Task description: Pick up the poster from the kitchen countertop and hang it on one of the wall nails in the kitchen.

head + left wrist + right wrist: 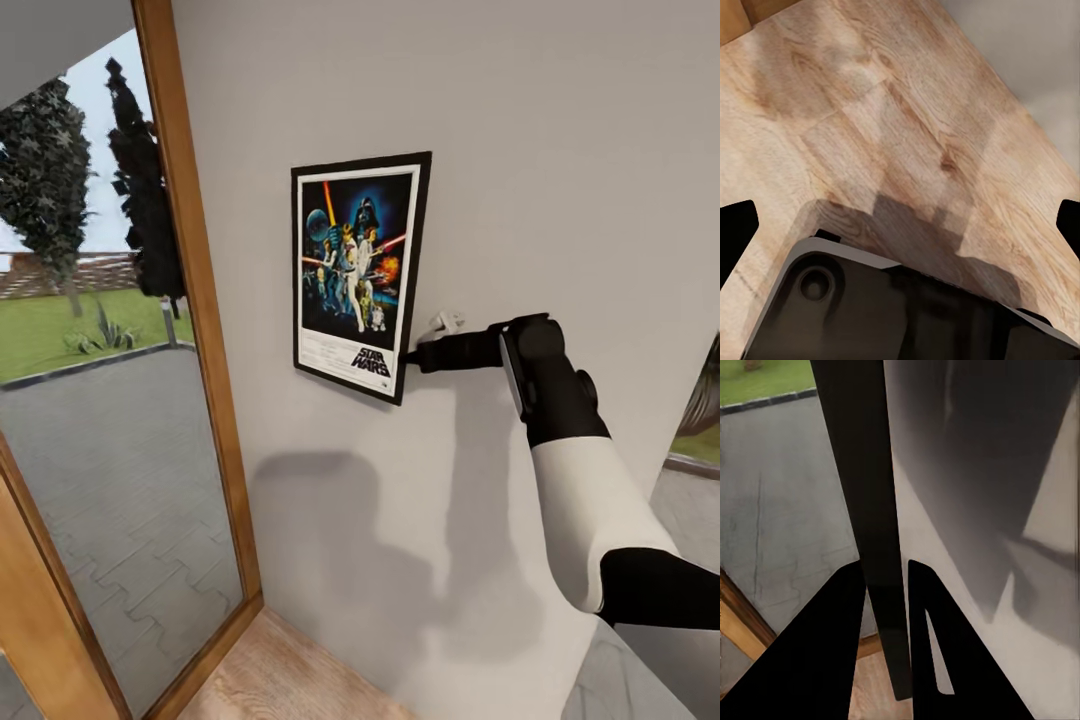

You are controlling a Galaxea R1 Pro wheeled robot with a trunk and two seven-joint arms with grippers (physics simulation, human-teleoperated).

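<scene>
Right gripper (412,357) clamps the poster's (360,270) lower right edge against the wall (560,150), centre frame.
Left gripper's jaws spread open. Judgement: settle the poster before releasing; no nail visible.

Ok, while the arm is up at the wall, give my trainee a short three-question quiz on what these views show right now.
1. True or false: the black-framed Star Wars poster lies flat on a countertop.
2. Which gripper grips the poster's frame, and at which part?
A. the left, at the top edge
B. the right gripper, at the lower right corner
C. neither
3. Fill in: left of the pale grey wall stands a tall glass pane in a ____ frame.

Key
1. False: it is held up against the wall.
2. B
3. wooden
</scene>
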